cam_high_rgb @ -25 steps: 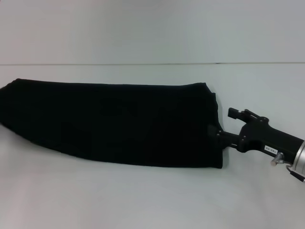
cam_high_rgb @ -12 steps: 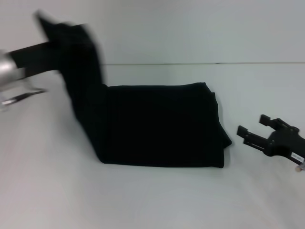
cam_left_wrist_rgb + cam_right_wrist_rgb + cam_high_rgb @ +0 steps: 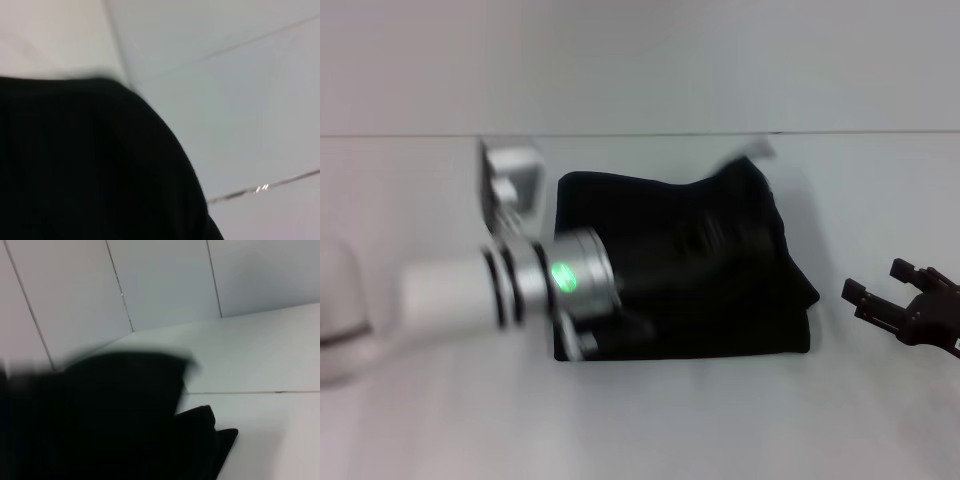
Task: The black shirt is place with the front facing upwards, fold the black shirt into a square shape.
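The black shirt [image 3: 760, 300] lies on the white table [image 3: 650, 420] as a bunched, roughly square stack, its lettering hidden. My left arm reaches across it from the left. My left gripper [image 3: 720, 225] is over the shirt's right half, shut on the shirt's former left end, dark against the cloth, with a raised fold near the far right corner. Black cloth fills the lower left of the left wrist view [image 3: 75, 165] and the lower right wrist view [image 3: 115, 425]. My right gripper [image 3: 873, 278] hovers open to the right of the shirt, apart from it.
The table's far edge meets a pale wall [image 3: 640, 60] behind the shirt. Bare white tabletop lies in front of the shirt and to its right, around the right gripper.
My left arm has swung from the far left across to the right, carrying the shirt's left end over the rest. My right gripper let go earlier and has backed off further right.
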{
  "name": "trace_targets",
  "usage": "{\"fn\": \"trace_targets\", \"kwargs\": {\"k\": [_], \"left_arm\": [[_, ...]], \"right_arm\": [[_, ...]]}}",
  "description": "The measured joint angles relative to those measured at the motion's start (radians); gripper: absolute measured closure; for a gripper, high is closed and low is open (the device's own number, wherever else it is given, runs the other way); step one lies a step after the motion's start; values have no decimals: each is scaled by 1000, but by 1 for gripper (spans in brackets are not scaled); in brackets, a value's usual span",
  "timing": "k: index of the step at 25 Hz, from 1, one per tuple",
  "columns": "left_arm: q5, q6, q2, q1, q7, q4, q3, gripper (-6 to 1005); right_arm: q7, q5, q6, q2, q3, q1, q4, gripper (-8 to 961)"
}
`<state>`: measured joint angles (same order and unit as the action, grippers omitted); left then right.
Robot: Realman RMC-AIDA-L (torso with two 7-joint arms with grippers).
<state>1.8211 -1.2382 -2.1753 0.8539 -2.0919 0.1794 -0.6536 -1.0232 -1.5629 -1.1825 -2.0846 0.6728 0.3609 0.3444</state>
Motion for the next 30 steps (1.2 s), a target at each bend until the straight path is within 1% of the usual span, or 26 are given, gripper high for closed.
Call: {"fn": "trace_targets", "kwargs": {"k": [1,3,6,11,16,20,21,22,23,25,27,30], "left_arm": [[-3,32,0,8,51,-71,3,897],[-5,59,0,9,106,-146,20,894],[-9,64,0,-4,167,-201,80,890],[-10,61,-1,-22,190,-205,111,882],[-9,28,-1,-42,266,-212,162,875],[2,-2,-1,-47,273,-197,160,869],[2,-2,-1,-47,273,-197,160,831],[6,-54,1,-61,280,-148,138,792],[6,-74,1,-68,286,-131,133,754],[9,-152,1,-100,325,-59,116,677],[11,-235,4,-149,384,30,106,604],[13,-326,7,-236,466,161,104,499]], "right_arm": [[0,-1,0,0,0,-1,0,6],[0,-3,1,1,0,-1,1,6],[0,-4,6,1,0,-1,1,6],[2,-5,23,0,5,3,-3,7],[2,-5,27,0,7,6,-7,7],[-14,-5,29,-1,2,6,-8,7],[-32,-5,33,-1,2,7,-8,7],[-57,-5,36,0,3,8,-5,7],[-99,-5,41,4,5,11,-2,7],[-181,-8,42,14,10,19,3,6],[-292,-20,24,36,15,35,14,6],[-479,-67,-30,68,26,74,44,6]]}}
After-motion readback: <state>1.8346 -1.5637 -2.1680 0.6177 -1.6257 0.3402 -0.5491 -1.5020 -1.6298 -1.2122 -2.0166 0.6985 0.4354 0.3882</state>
